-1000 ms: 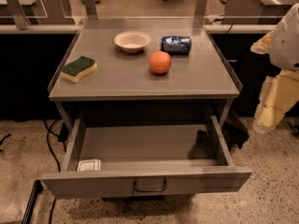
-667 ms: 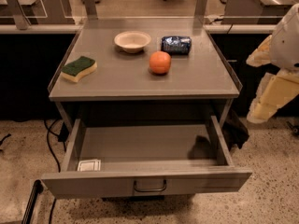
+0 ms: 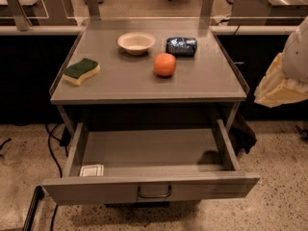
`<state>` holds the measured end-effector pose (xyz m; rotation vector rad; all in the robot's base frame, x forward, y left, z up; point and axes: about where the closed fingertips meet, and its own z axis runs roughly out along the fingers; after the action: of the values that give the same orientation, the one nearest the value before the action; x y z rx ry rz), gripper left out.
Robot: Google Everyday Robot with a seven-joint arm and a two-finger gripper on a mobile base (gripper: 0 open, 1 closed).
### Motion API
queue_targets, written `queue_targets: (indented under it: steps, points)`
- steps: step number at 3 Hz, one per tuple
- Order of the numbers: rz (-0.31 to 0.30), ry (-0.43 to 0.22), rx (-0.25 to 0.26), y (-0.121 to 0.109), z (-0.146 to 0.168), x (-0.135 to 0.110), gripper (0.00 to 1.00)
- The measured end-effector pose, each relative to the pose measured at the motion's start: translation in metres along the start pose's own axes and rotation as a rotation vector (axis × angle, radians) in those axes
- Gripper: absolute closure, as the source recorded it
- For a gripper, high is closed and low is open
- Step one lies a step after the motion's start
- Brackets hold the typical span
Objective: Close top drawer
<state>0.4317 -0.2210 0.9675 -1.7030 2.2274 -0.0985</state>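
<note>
The top drawer point(image 3: 96, 190) is pulled all the way out from under the grey table top point(image 3: 202, 83). Its flat front panel faces me, with a small U-shaped metal handle point(image 3: 154, 192) at its centre. Its shallow grey tray holds one small white square item point(image 3: 91, 170) at the front left corner. My gripper point(image 3: 281, 83) shows as a cream-coloured part under the white arm at the right edge. It hangs to the right of the table, above the level of the drawer and clear of it.
On the table top are a white bowl point(image 3: 136, 42), an orange point(image 3: 164, 64), a blue packet point(image 3: 181, 46) and a green-and-yellow sponge point(image 3: 81, 71). Black cables point(image 3: 50, 146) lie on the speckled floor at the left. A dark object point(image 3: 243, 134) hangs beside the table's right leg.
The arm and gripper at the right have stayed at about the same height, above the level of the table top. The drawer and the things on the table have not moved.
</note>
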Motion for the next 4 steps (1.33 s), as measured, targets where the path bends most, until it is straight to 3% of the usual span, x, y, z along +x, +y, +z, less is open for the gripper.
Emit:
queue_targets:
  steps: [1,2,3,4]
  points:
    - [0.01,-0.021,0.012,0.015,0.02,0.012,0.95]
    - [0.044,-0.019,-0.009,0.031,0.048,0.032,1.0]
    - [0.104,-0.017,-0.083,0.06,0.085,0.054,1.0]
    - [0.104,-0.017,-0.084,0.06,0.086,0.054,1.0]
